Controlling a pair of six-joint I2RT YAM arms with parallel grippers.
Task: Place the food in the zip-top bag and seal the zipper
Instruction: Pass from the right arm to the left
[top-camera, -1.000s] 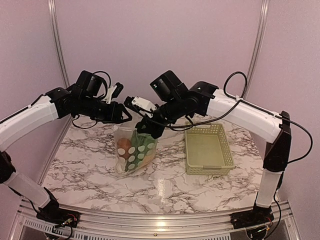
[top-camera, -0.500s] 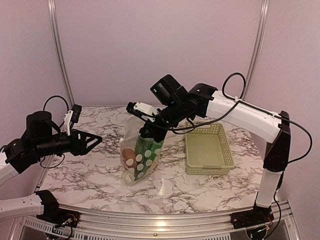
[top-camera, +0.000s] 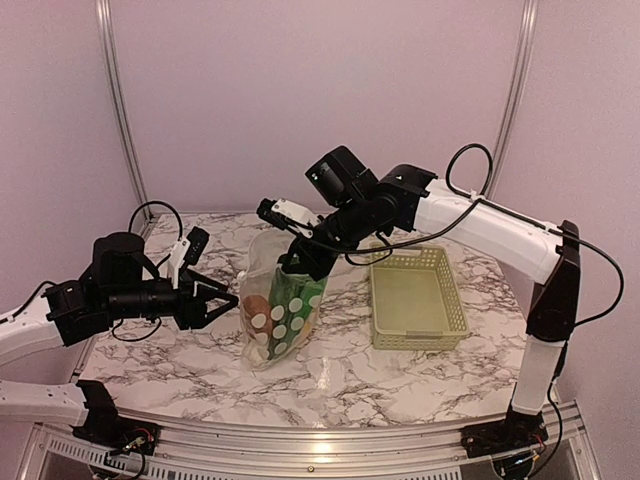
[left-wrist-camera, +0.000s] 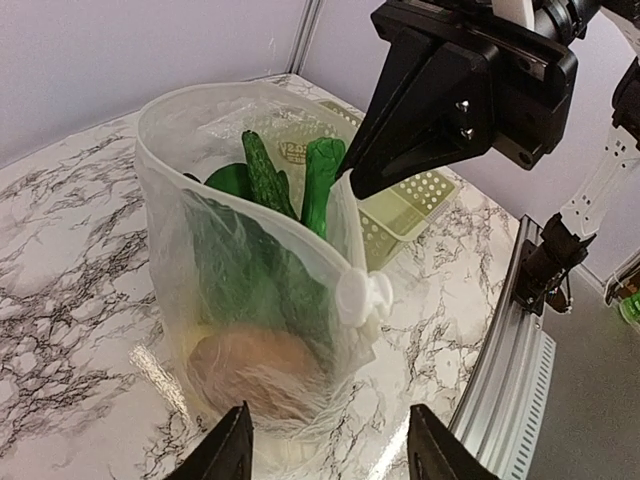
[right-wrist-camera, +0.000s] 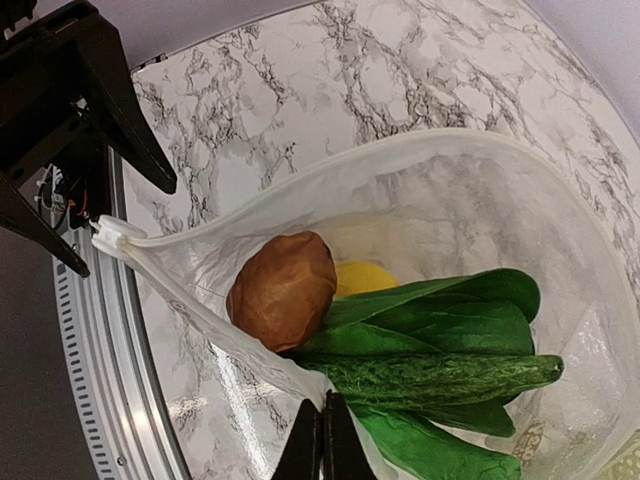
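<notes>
The clear zip-top bag (top-camera: 272, 318) stands on the table with its mouth open. Inside it are a brown round item (right-wrist-camera: 285, 288), a yellow lemon (right-wrist-camera: 365, 277), green bok choy (right-wrist-camera: 450, 310) and a long cucumber (right-wrist-camera: 440, 378). My right gripper (top-camera: 291, 263) is shut on the bag's zipper edge (right-wrist-camera: 200, 305) and holds the rim up; it also shows in the right wrist view (right-wrist-camera: 322, 400). My left gripper (top-camera: 229, 301) is open and empty, high at the bag's left side, close to its white slider (left-wrist-camera: 366, 296). Its fingers (left-wrist-camera: 236, 440) are near the bag's rim.
A pale green slotted basket (top-camera: 452, 296) sits right of the bag, with nothing showing in it. The table's metal front rail (top-camera: 320, 440) runs along the near edge. Purple walls close in the back and sides.
My left gripper moved away from the bag mouth, dropped back to the left, then came back right toward the bag's left side. The right gripper kept its hold; the bag shifted only slightly.
</notes>
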